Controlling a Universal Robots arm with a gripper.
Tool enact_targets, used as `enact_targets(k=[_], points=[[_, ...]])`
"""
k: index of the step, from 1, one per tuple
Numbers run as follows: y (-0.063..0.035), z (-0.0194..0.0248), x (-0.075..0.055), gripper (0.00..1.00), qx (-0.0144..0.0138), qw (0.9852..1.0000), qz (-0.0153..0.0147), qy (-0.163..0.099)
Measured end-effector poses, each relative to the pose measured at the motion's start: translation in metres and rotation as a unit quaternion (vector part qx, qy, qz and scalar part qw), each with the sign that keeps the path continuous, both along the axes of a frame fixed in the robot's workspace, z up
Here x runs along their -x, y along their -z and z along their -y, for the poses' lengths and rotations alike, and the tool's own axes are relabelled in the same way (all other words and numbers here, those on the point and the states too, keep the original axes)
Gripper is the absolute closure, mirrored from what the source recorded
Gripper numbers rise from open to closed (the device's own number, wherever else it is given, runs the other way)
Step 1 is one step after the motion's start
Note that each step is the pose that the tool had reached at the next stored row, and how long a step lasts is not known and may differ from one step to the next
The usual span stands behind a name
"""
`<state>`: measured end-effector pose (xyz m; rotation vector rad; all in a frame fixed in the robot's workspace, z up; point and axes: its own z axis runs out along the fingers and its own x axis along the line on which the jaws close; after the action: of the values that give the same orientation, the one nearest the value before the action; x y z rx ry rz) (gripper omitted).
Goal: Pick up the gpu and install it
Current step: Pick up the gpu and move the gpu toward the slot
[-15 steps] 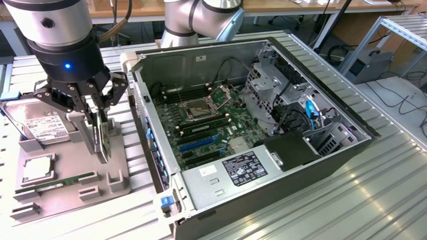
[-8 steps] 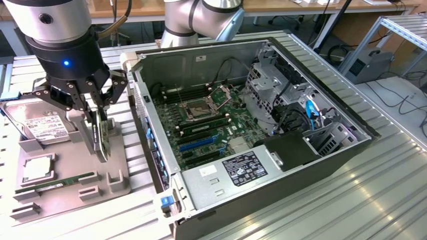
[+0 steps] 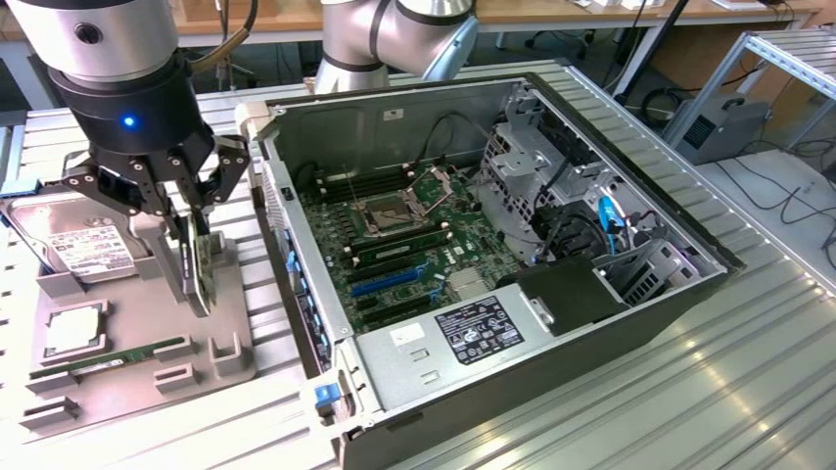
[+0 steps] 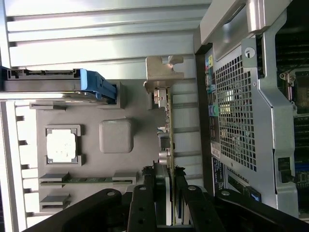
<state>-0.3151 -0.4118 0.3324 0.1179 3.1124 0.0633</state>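
One robot hand [image 3: 176, 220] clamps the gpu [image 3: 199, 264] between its two fingers, the thin dark card standing on edge over the grey parts tray [image 3: 144, 323], its pale metal bracket at the end away from the hand. Just beside it on the ribbed tabletop [image 3: 731, 372] sits the open computer case [image 3: 392, 117], while a hard drive [image 3: 85, 245], a processor chip [image 3: 72, 333] and a green memory stick [image 3: 112, 359] lie in their tray slots.
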Motion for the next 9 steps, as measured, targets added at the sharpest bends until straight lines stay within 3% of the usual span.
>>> enact_targets(k=[9], points=[[-0.0022, 0.0, 0.0, 0.73, 0.0, 1.0, 0.0, 0.0]])
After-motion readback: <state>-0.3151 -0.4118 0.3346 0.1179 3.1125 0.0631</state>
